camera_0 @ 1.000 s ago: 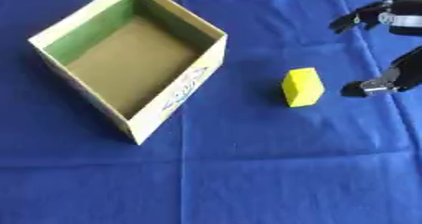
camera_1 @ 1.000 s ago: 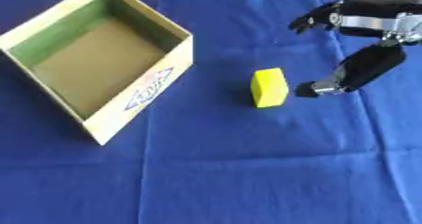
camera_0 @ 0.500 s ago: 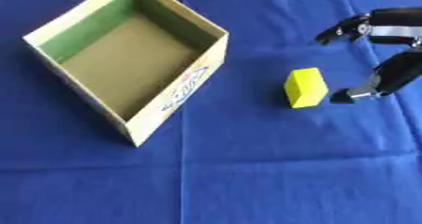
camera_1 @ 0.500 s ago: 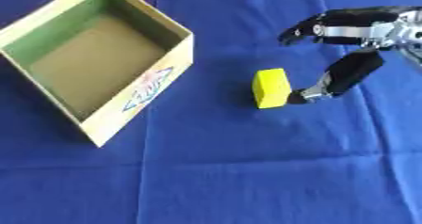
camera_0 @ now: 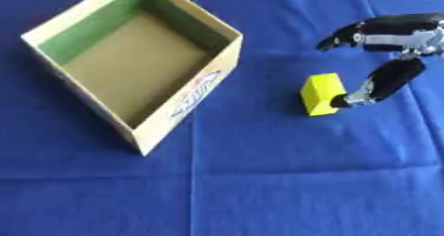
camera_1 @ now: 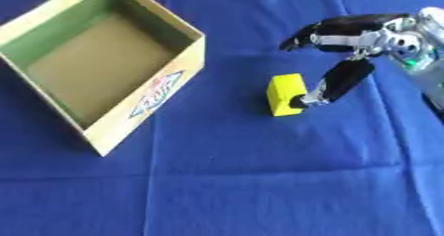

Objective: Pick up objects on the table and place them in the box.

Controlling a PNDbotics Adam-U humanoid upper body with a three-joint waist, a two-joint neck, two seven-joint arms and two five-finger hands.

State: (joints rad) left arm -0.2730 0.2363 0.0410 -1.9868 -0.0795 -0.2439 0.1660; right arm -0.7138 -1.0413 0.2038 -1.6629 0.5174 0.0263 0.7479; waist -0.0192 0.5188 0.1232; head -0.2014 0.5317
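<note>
A small yellow block (camera_0: 321,94) stands on the blue cloth right of the open cardboard box (camera_0: 187,112). My right hand (camera_1: 360,39) reaches in from the right, open, fingers spread above and beyond the block. Its thumb (camera_0: 384,83) points down and its tip touches the block's right side. The box is tan inside with a green inner wall and holds nothing I can see. My left hand shows in no view.
The blue cloth (camera_0: 260,180) covers the whole table, with creases running across the near part. A little of my right forearm shows at the right edge of the right eye view.
My right hand has moved left toward the yellow block, until the thumb tip meets the block's right side. The block and box stay where they were.
</note>
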